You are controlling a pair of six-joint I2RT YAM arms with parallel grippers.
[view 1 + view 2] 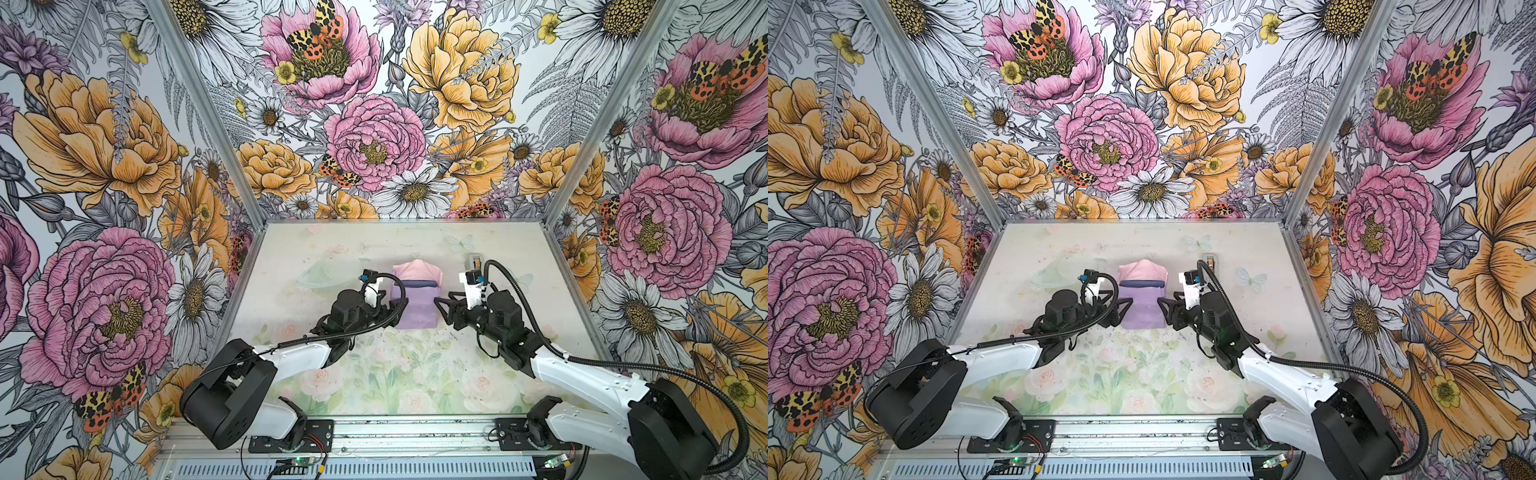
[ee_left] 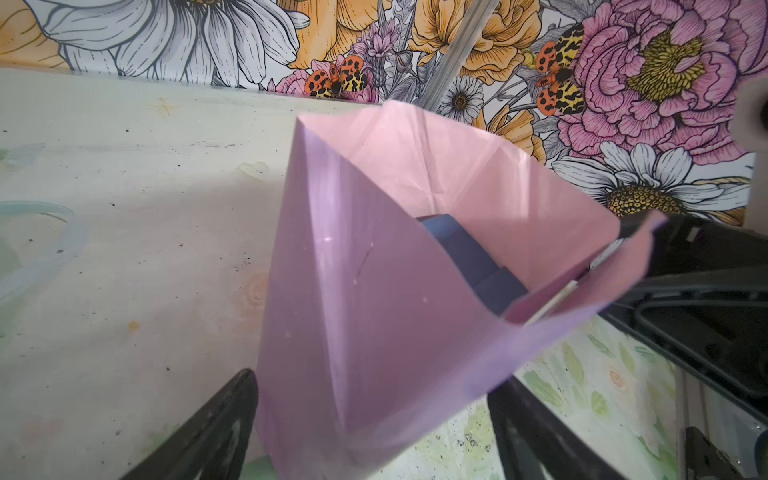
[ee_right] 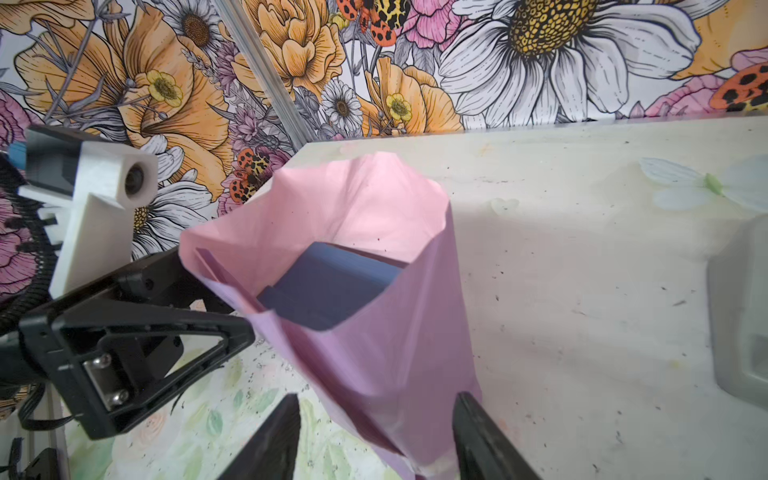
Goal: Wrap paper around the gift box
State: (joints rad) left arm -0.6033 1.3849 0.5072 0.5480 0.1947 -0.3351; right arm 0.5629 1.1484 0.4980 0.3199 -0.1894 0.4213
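Left wrist view: my left gripper [image 2: 374, 378] is spread open, straddling the paper [image 2: 374, 291]; my right gripper [image 3: 376, 397] does likewise, with nothing pinched. Wrapped gift box [image 3: 332, 286] sits on the bench [image 1: 316, 245], mid-width toward the far edge, between both grippers and equally near each. Sleeve runs near-to-far; far end unfolded, blue showing. No readable writing.

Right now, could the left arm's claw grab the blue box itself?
Probably not directly. The gift box sits inside the folded paper, whose lilac side wall stands between it and the open left gripper. Only the box's far end, away from the arms, shows bare.
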